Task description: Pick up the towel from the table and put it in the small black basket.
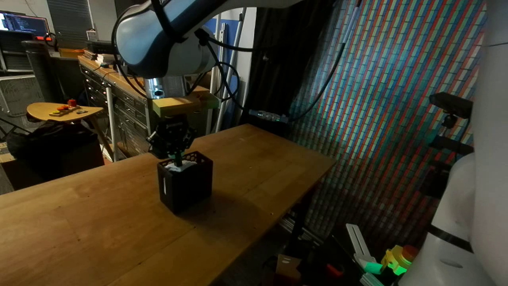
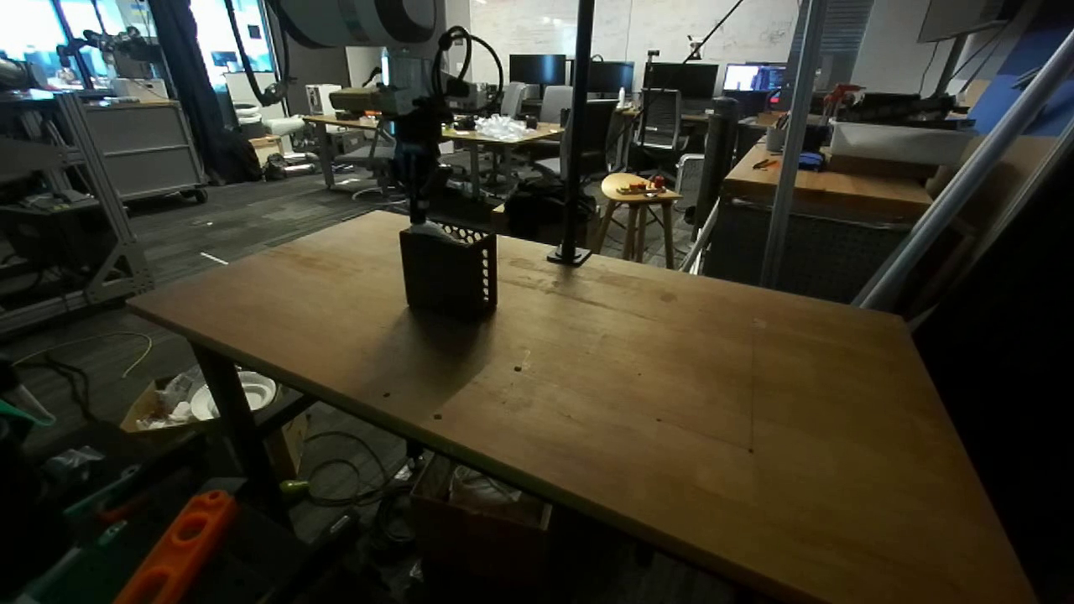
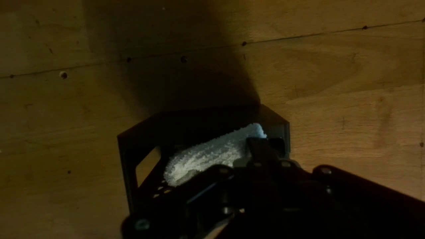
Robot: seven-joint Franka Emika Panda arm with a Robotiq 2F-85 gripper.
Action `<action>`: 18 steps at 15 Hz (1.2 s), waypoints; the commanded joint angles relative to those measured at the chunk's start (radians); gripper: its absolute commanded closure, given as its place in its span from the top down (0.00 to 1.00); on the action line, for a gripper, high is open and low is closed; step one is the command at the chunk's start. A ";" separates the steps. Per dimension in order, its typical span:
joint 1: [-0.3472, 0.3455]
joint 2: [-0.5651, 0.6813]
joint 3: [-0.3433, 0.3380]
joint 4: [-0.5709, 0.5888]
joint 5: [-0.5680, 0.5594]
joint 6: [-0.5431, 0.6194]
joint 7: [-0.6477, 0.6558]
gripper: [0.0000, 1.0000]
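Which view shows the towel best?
Wrist view: it looks down on the towel, showing its fuzzy surface inside the basket, though the jaws hide part of it. Both exterior views show just a small patch of it at the basket's top.

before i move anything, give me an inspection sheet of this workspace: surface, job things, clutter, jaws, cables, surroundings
Surface: wooden table, with small dark holes and a seam
Basket: black, upright on the table
Towel: pale, inside the basket with its top about at the rim; lower part hidden
Jaws: look closed on the towel
Clutter: small colourful items on a stool; a cardboard box under the table
Cables: black cables hang around the arm; others show beneath the table
Surroundings: patterned wall covering, drawer cabinet, monitors
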 commanded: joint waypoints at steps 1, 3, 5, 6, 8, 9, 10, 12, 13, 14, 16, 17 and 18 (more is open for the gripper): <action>-0.007 -0.013 -0.001 -0.007 -0.042 0.022 -0.017 0.00; -0.010 -0.004 0.000 0.000 -0.054 0.024 -0.023 0.00; -0.014 0.003 0.002 0.000 -0.052 0.034 -0.030 0.00; -0.016 0.006 0.002 -0.001 -0.047 0.040 -0.033 0.00; -0.018 0.013 0.004 -0.001 -0.039 0.047 -0.038 0.00; -0.019 0.017 0.004 0.000 -0.036 0.050 -0.038 0.00; -0.019 0.021 0.005 0.002 -0.033 0.053 -0.039 0.00; -0.020 0.029 0.005 0.005 -0.030 0.061 -0.039 0.00; -0.021 0.033 0.005 0.004 -0.027 0.066 -0.040 0.00; -0.022 0.036 0.004 0.004 -0.025 0.072 -0.040 0.00; -0.026 0.046 0.004 0.005 -0.019 0.078 -0.044 0.00; -0.028 0.051 0.004 0.006 -0.016 0.080 -0.047 0.00; -0.030 0.059 0.004 0.009 -0.013 0.080 -0.052 0.00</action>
